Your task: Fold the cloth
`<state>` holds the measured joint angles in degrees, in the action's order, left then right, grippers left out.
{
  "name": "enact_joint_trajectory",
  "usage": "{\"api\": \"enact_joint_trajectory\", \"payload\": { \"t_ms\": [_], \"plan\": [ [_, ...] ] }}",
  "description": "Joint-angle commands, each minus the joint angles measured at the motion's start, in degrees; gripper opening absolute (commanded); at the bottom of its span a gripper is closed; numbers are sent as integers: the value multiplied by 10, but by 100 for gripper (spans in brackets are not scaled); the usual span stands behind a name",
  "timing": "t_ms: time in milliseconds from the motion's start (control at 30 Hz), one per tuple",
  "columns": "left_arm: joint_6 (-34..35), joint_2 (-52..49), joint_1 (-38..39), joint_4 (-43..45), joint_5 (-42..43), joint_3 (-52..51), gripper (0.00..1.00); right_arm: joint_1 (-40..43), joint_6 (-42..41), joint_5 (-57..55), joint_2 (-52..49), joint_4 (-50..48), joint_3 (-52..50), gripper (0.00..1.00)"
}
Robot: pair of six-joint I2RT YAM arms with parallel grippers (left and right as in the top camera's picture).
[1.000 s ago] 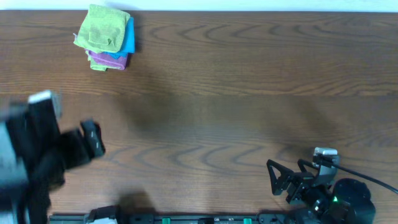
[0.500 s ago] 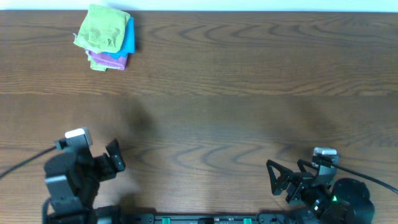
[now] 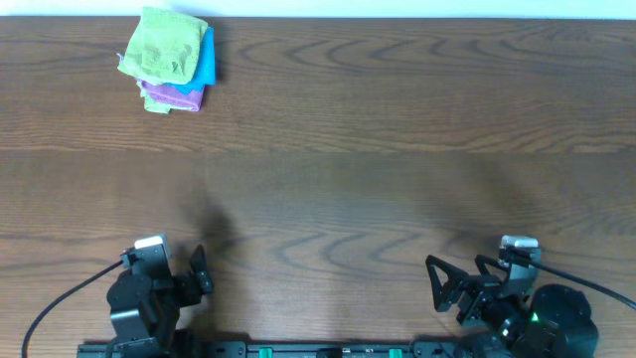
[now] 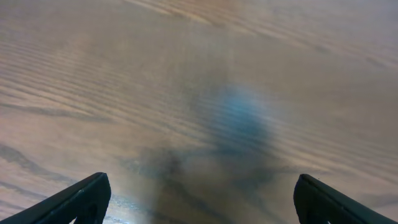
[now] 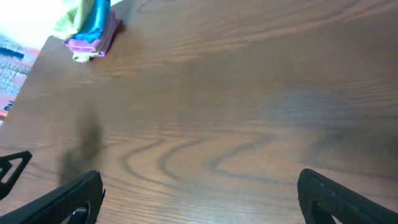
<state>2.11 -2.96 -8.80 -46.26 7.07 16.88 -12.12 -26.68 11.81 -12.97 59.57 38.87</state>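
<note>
The light green cloth (image 3: 165, 45) lies folded on top of a small stack at the far left corner of the table; it also shows in the right wrist view (image 5: 71, 22). My left gripper (image 3: 189, 278) is open and empty at the front left edge; its two fingertips frame bare wood in the left wrist view (image 4: 202, 199). My right gripper (image 3: 452, 288) is open and empty at the front right; its fingertips show wide apart in the right wrist view (image 5: 199, 193). Both grippers are far from the cloth.
A bright blue cloth (image 3: 206, 62) and a purple cloth (image 3: 174, 96) lie under the green one in the stack. The brown wooden table (image 3: 378, 149) fills the view. The table's far edge runs just behind the stack.
My left arm has drawn back from the left side of the table to the front edge and is still moving. The right arm and the stack have not moved.
</note>
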Motion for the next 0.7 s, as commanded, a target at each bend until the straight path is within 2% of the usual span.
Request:
{"api": "enact_joint_trajectory", "payload": {
  "t_ms": [0, 267, 667],
  "plan": [
    [-32, 12, -1, 2, -6, -16, 95, 5, -7, 0, 2, 1, 1, 99],
    [-65, 28, 35, 0, -23, -47, 95, 5, -7, 0, 2, 1, 1, 99],
    [-64, 28, 43, 2, -32, -67, 95, 5, -7, 0, 2, 1, 1, 99]
  ]
}}
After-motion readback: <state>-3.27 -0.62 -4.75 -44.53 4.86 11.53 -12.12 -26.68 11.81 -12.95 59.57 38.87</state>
